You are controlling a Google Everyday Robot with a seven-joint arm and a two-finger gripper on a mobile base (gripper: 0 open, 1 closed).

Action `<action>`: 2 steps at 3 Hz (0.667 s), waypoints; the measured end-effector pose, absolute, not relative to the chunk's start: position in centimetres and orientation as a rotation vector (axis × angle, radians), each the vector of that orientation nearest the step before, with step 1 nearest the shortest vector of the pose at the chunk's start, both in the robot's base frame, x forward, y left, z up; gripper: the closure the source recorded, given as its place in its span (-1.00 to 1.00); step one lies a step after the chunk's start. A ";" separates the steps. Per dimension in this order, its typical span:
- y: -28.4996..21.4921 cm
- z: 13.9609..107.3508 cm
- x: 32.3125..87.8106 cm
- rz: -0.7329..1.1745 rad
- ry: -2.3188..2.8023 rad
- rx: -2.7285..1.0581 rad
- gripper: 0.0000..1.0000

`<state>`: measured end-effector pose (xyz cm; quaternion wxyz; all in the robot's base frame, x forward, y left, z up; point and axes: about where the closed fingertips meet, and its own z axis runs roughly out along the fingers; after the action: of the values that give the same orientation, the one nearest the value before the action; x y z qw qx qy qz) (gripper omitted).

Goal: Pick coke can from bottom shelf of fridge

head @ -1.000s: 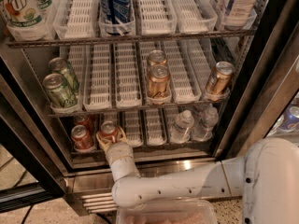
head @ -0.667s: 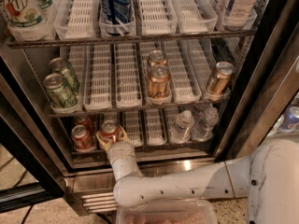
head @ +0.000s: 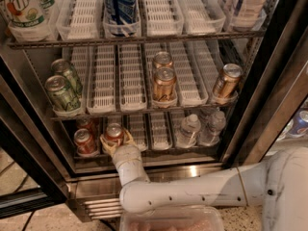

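Note:
A red coke can (head: 114,132) stands at the front of the second lane on the bottom shelf (head: 159,137) of the fridge (head: 272,76). My gripper (head: 115,143) reaches into that lane from below, and its beige fingers (head: 128,138) hug both sides of the can, shut on it. Two more coke cans (head: 84,141) stand one behind the other in the lane to the left. My white arm (head: 192,194) runs in from the lower right across the steel base.
Water bottles (head: 188,129) stand in the right lanes of the bottom shelf. The rack above holds green cans (head: 61,93) and copper-gold cans (head: 164,83). A 7UP bottle (head: 19,8) and blue cans (head: 120,4) are on the top rack. A clear plastic bin (head: 173,220) sits below my arm.

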<state>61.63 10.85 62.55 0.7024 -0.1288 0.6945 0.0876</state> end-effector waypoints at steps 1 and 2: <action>10.6 62.8 61.4 0.211 1.553 -0.281 1.00; 10.1 63.4 61.0 0.241 1.565 -0.268 1.00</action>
<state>60.95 10.15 63.43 0.6946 -0.1200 0.7011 0.1080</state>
